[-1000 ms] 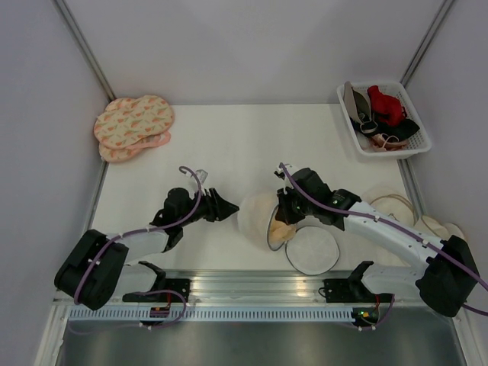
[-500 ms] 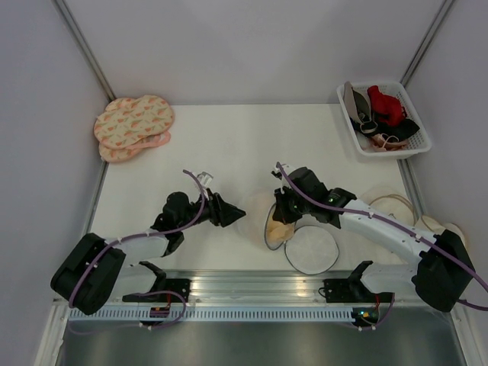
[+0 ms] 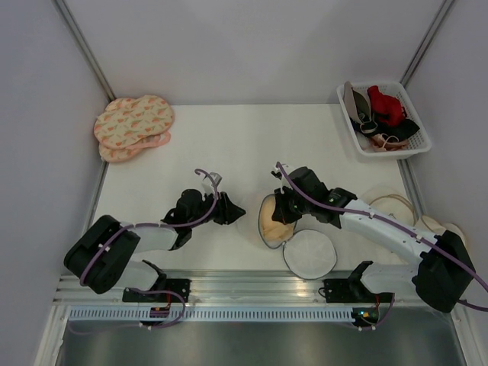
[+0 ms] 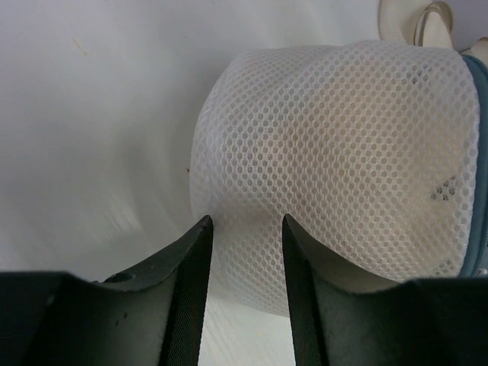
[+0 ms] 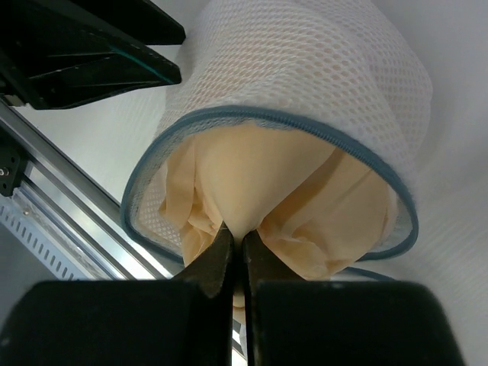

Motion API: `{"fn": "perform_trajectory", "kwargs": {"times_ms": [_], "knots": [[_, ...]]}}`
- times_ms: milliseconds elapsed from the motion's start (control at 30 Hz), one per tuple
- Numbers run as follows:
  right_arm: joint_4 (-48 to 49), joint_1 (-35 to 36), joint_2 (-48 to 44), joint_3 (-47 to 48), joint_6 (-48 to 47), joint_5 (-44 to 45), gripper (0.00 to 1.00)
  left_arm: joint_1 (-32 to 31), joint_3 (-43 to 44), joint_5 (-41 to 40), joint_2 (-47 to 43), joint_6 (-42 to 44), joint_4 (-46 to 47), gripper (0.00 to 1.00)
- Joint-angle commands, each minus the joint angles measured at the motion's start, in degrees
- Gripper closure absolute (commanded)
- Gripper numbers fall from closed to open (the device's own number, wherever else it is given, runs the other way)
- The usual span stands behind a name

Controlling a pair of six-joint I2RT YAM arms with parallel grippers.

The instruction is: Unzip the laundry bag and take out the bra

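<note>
Lower centre of the overhead view, on the white table (image 3: 229,145): the laundry bag (image 3: 250,219). Lies on its side, grey zipped rim gaping toward the right, round mesh flap (image 3: 310,252) flat just below. Inside the mouth: the bra (image 3: 270,221), peach folds bulging out. Right gripper (image 3: 284,213): pinched shut on a bra fold. Left gripper (image 3: 231,213): straddles the mesh dome, fingers apart against it; gripping or not, cannot tell. Right edge: cream round pouches (image 3: 390,204). Upper right: white basket (image 3: 398,151) of garments. Upper left: pink patterned pouches (image 3: 134,126).
</note>
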Motion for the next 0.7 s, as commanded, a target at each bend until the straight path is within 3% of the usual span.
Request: {"fn": "perform_trajectory", "kwargs": {"times_ms": [0,233,667], "knots": [[1.35,-0.27,-1.92,2.53,-0.30,-1.21,1.00,-1.02,2.89,-0.96,4.19,2.68,2.74,0.54],[0.47,-0.35,-3.06,2.44,-0.48,-0.77,1.00,-3.22,4.29,-1.58,9.73,2.33,5.05,0.57],[1.79,-0.71,-6.14,3.76,0.31,-2.00,0.99,-9.36,12.73,-8.68,19.49,2.50,-5.49,0.71]]}}
